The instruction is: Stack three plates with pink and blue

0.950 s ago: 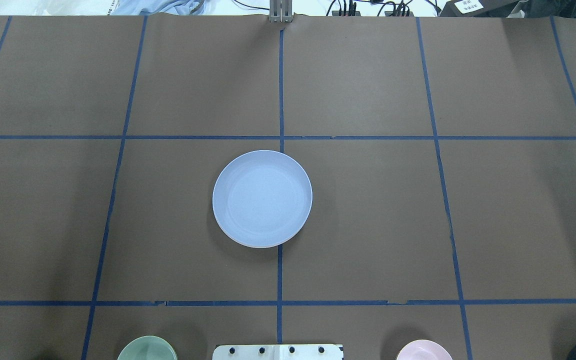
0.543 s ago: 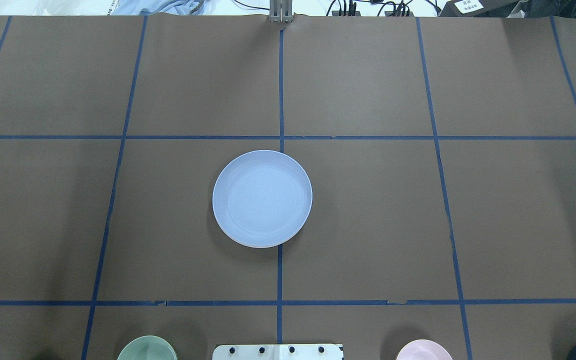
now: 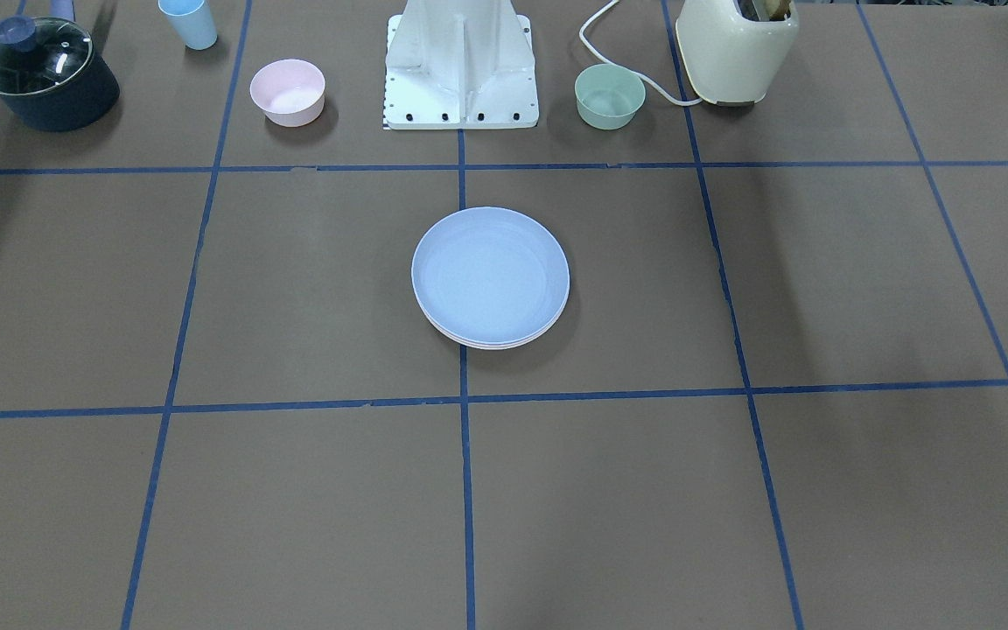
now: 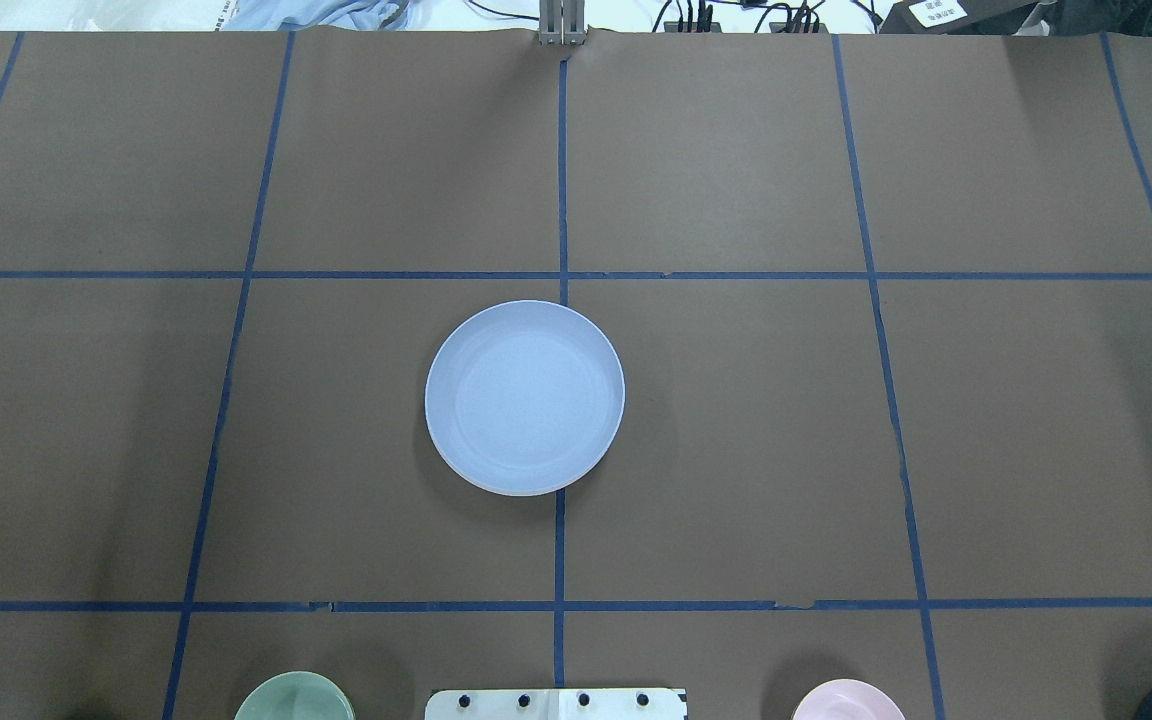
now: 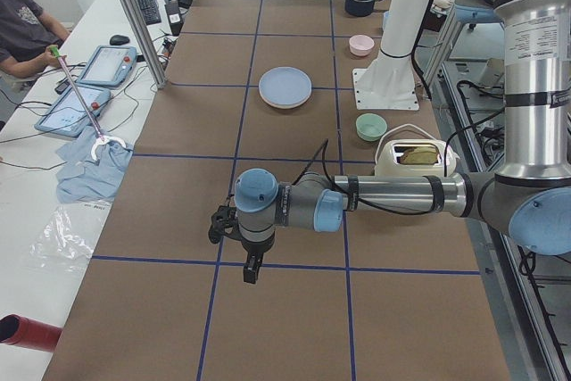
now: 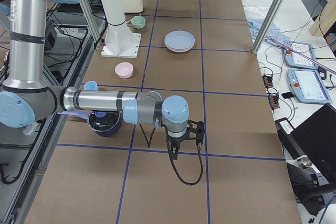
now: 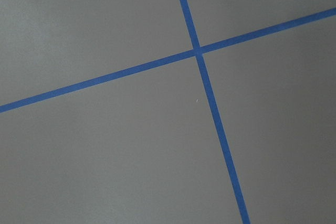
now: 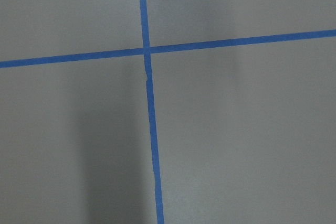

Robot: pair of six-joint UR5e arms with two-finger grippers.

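Observation:
The light blue plate (image 4: pixel 524 396) lies in the middle of the table on top of a stack. In the front-facing view the light blue plate (image 3: pixel 490 273) has paler rims (image 3: pixel 493 346) of plates showing under its near edge; their colours are hard to tell. My left gripper (image 5: pixel 252 271) hangs over the table far from the stack, at the table's left end. My right gripper (image 6: pixel 175 153) hangs far off at the right end. Both show only in the side views, so I cannot tell whether they are open or shut. The wrist views show only brown paper and blue tape.
A small pink bowl (image 3: pixel 287 91) and a small green bowl (image 3: pixel 610 95) flank the robot base (image 3: pixel 461 61). A cream toaster (image 3: pixel 736 48), a dark lidded pot (image 3: pixel 45 74) and a blue cup (image 3: pixel 188 22) stand along the robot's edge.

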